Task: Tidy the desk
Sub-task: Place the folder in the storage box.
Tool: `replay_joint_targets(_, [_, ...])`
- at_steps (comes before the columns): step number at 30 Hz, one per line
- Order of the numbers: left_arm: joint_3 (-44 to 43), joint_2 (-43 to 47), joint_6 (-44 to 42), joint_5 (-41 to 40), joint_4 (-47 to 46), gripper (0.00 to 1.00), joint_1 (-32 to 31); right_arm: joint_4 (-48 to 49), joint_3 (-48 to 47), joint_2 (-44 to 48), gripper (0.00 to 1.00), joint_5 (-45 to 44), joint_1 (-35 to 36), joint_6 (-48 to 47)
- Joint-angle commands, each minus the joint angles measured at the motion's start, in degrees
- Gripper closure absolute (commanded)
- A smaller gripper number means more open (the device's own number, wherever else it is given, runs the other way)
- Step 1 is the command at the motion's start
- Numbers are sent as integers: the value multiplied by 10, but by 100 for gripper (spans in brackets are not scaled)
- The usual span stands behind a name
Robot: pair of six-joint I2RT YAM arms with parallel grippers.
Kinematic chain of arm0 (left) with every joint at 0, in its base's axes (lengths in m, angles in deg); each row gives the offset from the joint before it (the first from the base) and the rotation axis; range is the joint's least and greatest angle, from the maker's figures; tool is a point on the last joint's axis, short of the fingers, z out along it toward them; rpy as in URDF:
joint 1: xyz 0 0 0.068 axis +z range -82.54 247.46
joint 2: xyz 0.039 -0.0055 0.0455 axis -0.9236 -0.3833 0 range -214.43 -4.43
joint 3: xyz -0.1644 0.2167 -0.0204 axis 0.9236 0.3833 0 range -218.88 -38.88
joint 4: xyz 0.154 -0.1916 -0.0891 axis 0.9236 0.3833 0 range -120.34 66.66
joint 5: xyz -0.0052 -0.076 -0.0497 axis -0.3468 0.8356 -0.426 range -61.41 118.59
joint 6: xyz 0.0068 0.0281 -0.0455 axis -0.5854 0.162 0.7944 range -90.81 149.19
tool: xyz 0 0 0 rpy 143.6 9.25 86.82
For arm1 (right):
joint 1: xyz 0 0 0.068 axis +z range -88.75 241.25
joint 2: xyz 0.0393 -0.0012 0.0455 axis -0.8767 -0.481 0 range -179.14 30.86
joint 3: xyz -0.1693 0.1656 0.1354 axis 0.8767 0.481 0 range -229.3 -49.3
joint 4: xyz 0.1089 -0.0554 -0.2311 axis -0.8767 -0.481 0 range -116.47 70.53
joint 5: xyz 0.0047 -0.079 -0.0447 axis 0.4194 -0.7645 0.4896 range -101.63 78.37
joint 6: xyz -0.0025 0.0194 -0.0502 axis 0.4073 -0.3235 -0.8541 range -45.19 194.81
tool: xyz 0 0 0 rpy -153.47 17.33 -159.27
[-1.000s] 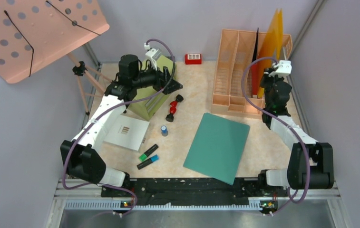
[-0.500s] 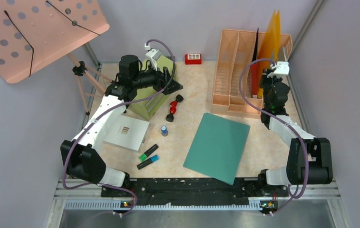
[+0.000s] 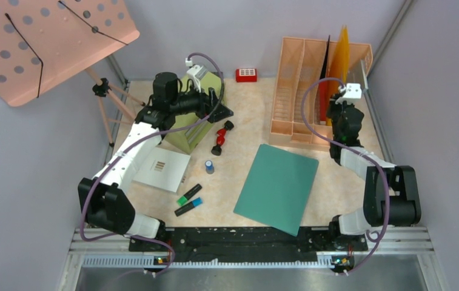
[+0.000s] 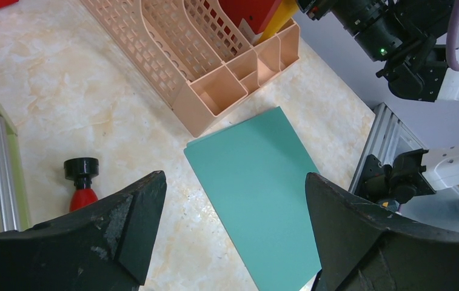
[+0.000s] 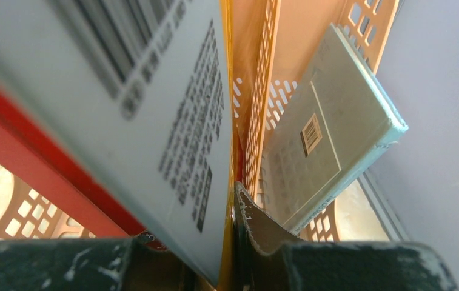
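The desk is a beige marbled top. At its back right stands a peach file rack. My right gripper is at the rack's right slots, shut on an upright orange folder. In the right wrist view the orange folder with its printed label is pinched between the fingers, next to a red folder. My left gripper hovers open by the green drawer cabinet. Seen from the left wrist, the gripper holds nothing; a teal folder lies far below.
On the desk lie a teal folder, a white booklet, green and blue highlighters, a small blue-capped item, a red-and-black tool and a red box. A grey book leans in the rack's right slot.
The right gripper has moved down, and the orange folder it holds has come down with it. The left arm has not moved.
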Motion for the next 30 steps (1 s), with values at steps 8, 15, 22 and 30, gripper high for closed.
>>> replay_joint_targets(8, [13,16,1,11,-35,10,0,-69,0,-18,93,28,-2,51])
replay_joint_targets(15, [14,17,0,13,-36,10,0,-125,-30,-6,62,42,-9,39])
replay_joint_targets(22, [11,18,-2,15,-34,10,0,-187,-69,38,43,43,-29,32])
replay_joint_targets(30, [16,24,-3,17,-34,10,0,-288,-136,113,34,69,-46,12])
